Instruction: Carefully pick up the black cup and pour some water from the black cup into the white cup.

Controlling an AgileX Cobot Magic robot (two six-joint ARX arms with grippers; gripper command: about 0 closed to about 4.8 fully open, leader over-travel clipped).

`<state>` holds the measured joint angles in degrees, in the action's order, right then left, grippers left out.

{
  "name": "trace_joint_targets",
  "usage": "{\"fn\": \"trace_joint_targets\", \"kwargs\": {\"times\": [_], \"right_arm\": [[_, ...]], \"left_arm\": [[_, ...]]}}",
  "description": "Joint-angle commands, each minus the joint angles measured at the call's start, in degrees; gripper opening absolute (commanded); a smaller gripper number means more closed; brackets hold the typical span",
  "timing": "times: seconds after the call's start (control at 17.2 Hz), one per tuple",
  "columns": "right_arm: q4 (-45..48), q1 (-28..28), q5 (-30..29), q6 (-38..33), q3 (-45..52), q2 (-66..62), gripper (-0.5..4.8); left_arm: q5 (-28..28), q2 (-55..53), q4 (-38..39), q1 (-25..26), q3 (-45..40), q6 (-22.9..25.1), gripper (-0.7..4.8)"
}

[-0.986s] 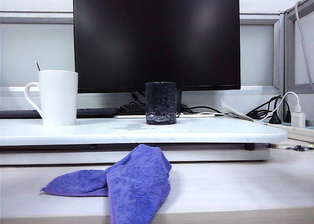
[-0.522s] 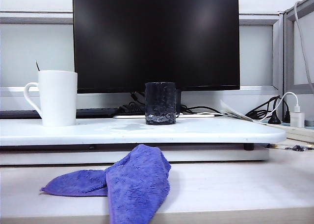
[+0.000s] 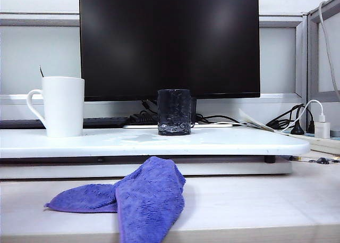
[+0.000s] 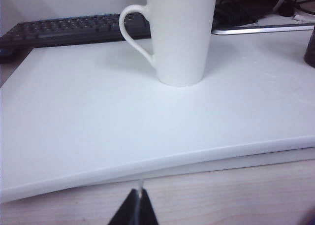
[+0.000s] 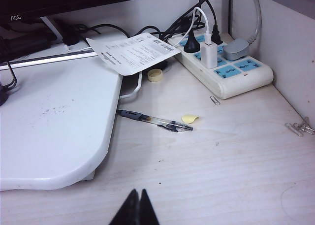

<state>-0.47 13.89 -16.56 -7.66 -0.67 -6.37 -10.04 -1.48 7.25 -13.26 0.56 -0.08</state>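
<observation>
Black cup (image 3: pixel 174 111): upright on the white board (image 3: pixel 234 142), near its middle, in front of the monitor (image 3: pixel 170 43); handle turned to the right and back in the exterior view; untouched, nothing near it. Only a dark sliver of it at the edge of the left wrist view (image 4: pixel 310 48).
White cup (image 3: pixel 62 106): upright at the left end of the board, well apart from the black cup; handle pointing outward, to the left. Inside not visible, so level of water impossible to tell.
Left claw (image 4: pixel 137 208): clenched, tips pressed together, empty. Low over the table in front of the board's edge, facing the white cup (image 4: pixel 176 35); keyboard (image 4: pixel 69 29) behind it.
Right claw (image 5: pixel 135 208): clenched, empty. Over bare wooden table (image 5: pixel 221 166) off the right end of the board, aimed at a pen (image 5: pixel 155 120), a paper sheet (image 5: pixel 133 51) and a power strip (image 5: pixel 224 70); only a dark bit of the black cup at the left edge of this view.
Cloth (image 3: pixel 138 198): blue, crumpled on the table in front of the board, clear of both cups.
Done: nothing, judging by the scene; neither cup lifted, no claw at either one, neither arm in the exterior view.
Left: all of it. Opening a claw, reaching the black cup, gripping it, lifting level, carrying it across to the white cup, tipping for a partial pour, setting it back.
Likely arm: right, by position, though aimed away from the cup for now.
</observation>
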Motion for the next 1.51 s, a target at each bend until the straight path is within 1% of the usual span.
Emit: {"fn": "trace_joint_targets", "kwargs": {"times": [0.06, 0.12, 0.17, 0.29, 0.41, 0.46, 0.52, 0.58, 0.7, 0.87, 0.99, 1.04, 1.16, 1.28, 1.33, 1.51], "right_arm": [[0.68, -0.13, -0.11, -0.22, 0.39, 0.13, 0.09], [0.68, -0.09, -0.11, -0.22, 0.39, 0.61, 0.09], [0.57, 0.00, -0.11, -0.22, 0.39, 2.16, 0.09], [0.26, -0.17, -0.11, -0.20, 0.39, 6.49, 0.09], [3.80, -1.73, -0.09, -0.02, 0.39, 6.23, 0.09], [3.91, -2.54, -0.07, -0.02, 0.39, 6.23, 0.09], [3.61, -4.48, -0.09, -0.02, 0.39, 6.23, 0.09], [3.72, -6.75, -0.13, -0.02, 0.39, 6.23, 0.09], [3.69, -9.49, -0.13, -0.02, 0.39, 6.23, 0.09], [3.67, -10.10, -0.11, -0.02, 0.39, 6.23, 0.09], [-0.44, -10.16, -1.20, -0.04, 0.39, 6.23, 0.09], [-1.01, -9.75, 0.15, -0.02, 0.39, 6.23, 0.09], [-0.11, -9.75, 5.97, -0.02, 0.39, 6.23, 0.09], [2.16, -9.75, 14.53, -0.02, 0.39, 6.23, 0.09], [2.40, -9.75, 16.74, -0.04, 0.39, 6.23, 0.09], [2.40, -9.84, 17.51, -0.02, 0.39, 6.23, 0.09]], "left_arm": [[0.22, 0.00, -0.50, 0.04, 0.04, -0.39, 0.00], [0.26, 0.07, -0.44, 0.31, 0.00, -0.39, 0.00], [1.29, 1.36, 0.33, 1.86, 0.00, -0.42, 0.00], [2.80, 1.27, 0.76, 8.39, 0.00, -0.39, 0.00], [2.12, 1.27, 0.83, 17.94, -0.02, -0.39, 0.00], [2.12, 1.27, 0.90, 20.37, -0.02, -0.39, 0.00], [2.14, 1.27, 0.83, 22.05, -0.02, -0.39, 0.00], [2.16, 1.27, 0.87, 22.12, -0.02, -0.39, 0.00], [2.58, 1.27, 0.87, 21.86, -0.02, -0.39, 0.00], [2.56, 1.27, 0.87, 21.86, -0.02, -0.39, 0.00], [2.56, 1.27, 0.87, 21.73, -0.02, -0.39, 0.00], [2.36, 1.27, 0.83, 21.40, -0.02, -0.39, 0.00], [3.28, 1.27, 0.83, 21.44, -0.02, -0.39, 0.00], [3.43, 1.27, 0.85, 21.44, -0.02, -0.39, 0.00], [3.45, 1.27, 0.85, 21.44, -0.02, -0.39, 0.00], [3.45, 1.27, 0.85, 21.44, -0.02, -0.39, 0.00]]}}
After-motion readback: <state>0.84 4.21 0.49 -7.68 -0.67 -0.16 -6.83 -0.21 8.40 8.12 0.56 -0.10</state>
